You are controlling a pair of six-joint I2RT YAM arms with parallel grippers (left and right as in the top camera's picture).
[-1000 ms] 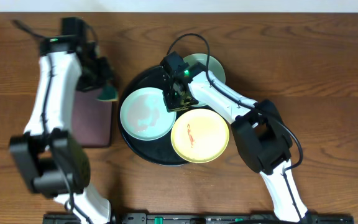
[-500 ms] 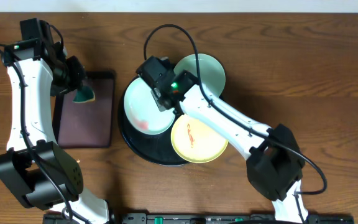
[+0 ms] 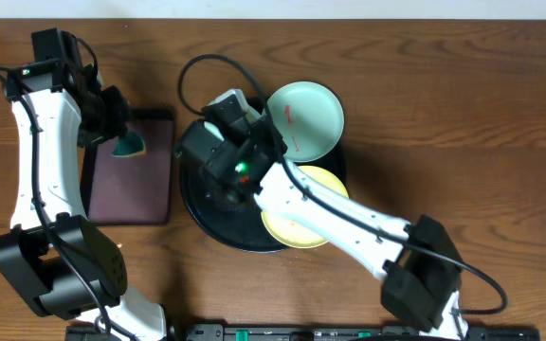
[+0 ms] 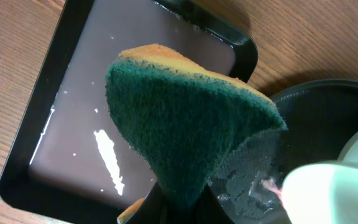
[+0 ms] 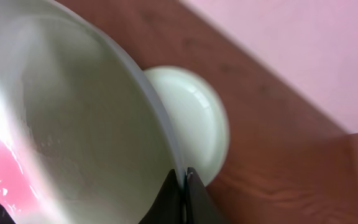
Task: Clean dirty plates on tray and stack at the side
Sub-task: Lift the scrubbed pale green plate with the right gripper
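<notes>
Change: the smeared mint plate (image 5: 73,124) that lay flat on the left half of the black tray (image 3: 197,213) a second ago is now off the tray floor, tipped up on edge in the right gripper (image 5: 182,177). In the overhead view the wrist has lifted over that spot and hides the plate. The left arm has pulled back from the tray edge and now hangs over the maroon tray (image 4: 86,99), same pose as half a second ago. Judgement: pick-up done, the first plate is being presented for wiping, and no plate is stacked yet. Right gripper: fingers nearly together, pinching the plate's thin rim, red smear showing low on the inner face. Left gripper (image 4: 178,202): pressed onto the green-and-yellow sponge (image 4: 185,124), folded into a wedge, apart from the plate, whose pale edge shows at lower right in the left wrist view. The second mint plate (image 3: 306,118) sits at the tray's far rim with red smears, and the yellow plate (image 3: 322,180) on the near right, half under the arm.
</notes>
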